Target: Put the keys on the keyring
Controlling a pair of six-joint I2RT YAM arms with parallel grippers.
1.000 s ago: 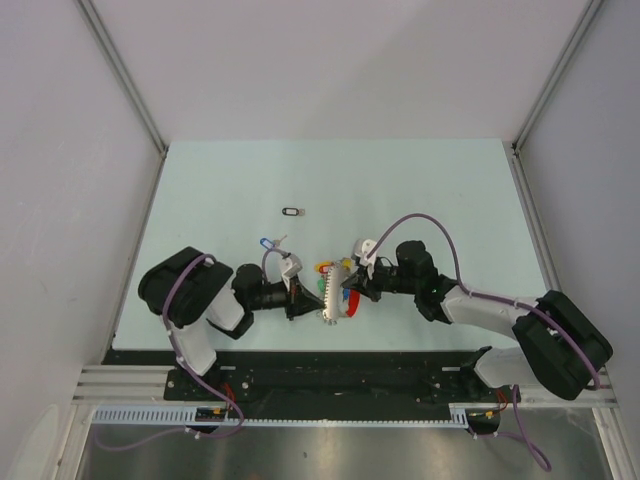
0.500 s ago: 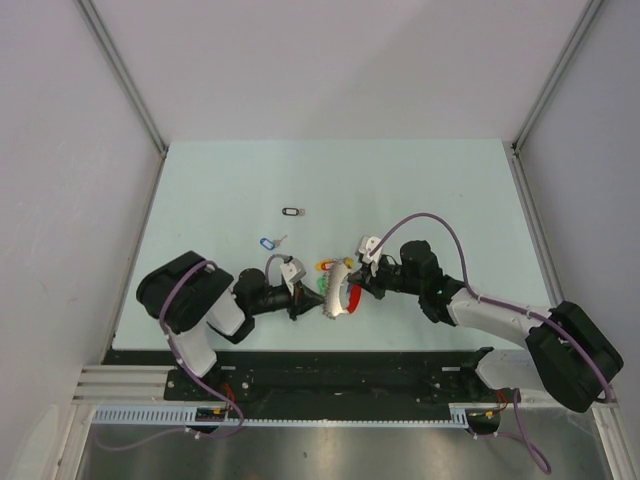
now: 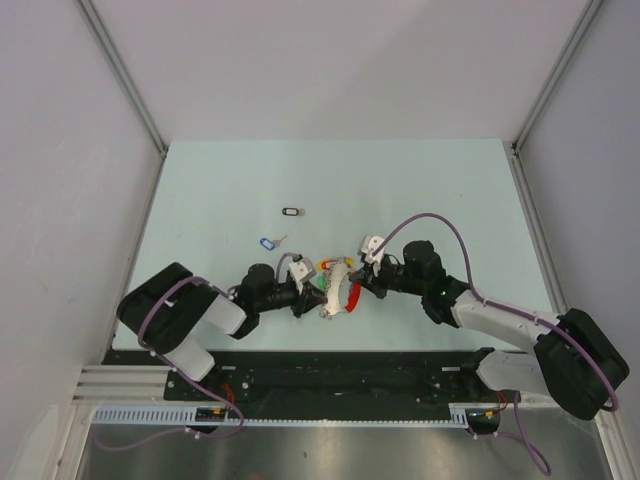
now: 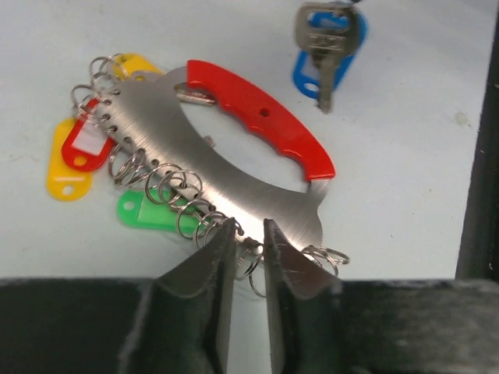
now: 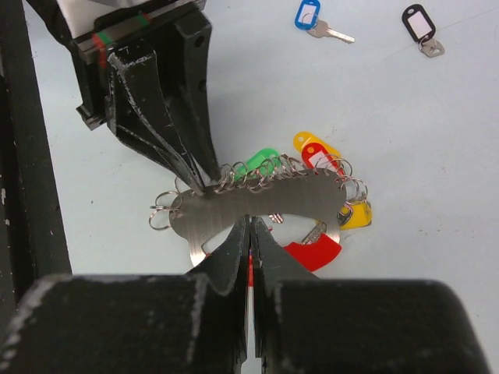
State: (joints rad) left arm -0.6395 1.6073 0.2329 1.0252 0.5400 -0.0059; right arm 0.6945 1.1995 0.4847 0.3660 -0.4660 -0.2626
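Note:
The keyring (image 4: pixel 234 175) is a curved steel plate with a red band (image 4: pixel 269 128), a row of small wire rings and yellow, green and red tags. It lies between the two arms in the top view (image 3: pixel 338 288). My right gripper (image 5: pixel 250 224) is shut on a blue-tagged key held above the plate. My left gripper (image 4: pixel 248 230) sits at the plate's ringed edge, its jaws a narrow gap apart with a small ring lying in the gap. Another blue-tagged key (image 3: pixel 267 242) (image 4: pixel 327 47) and a black-tagged key (image 3: pixel 292 211) (image 5: pixel 421 23) lie loose on the table further back.
The pale green table (image 3: pixel 430 190) is walled by white panels at the left, right and back. The black rail (image 3: pixel 330 360) holding both arm bases runs along the near edge.
My left gripper's jaws have parted slightly from shut, and the left arm has swung lower and leftward. The keyring has shifted a little away from the near edge on the table.

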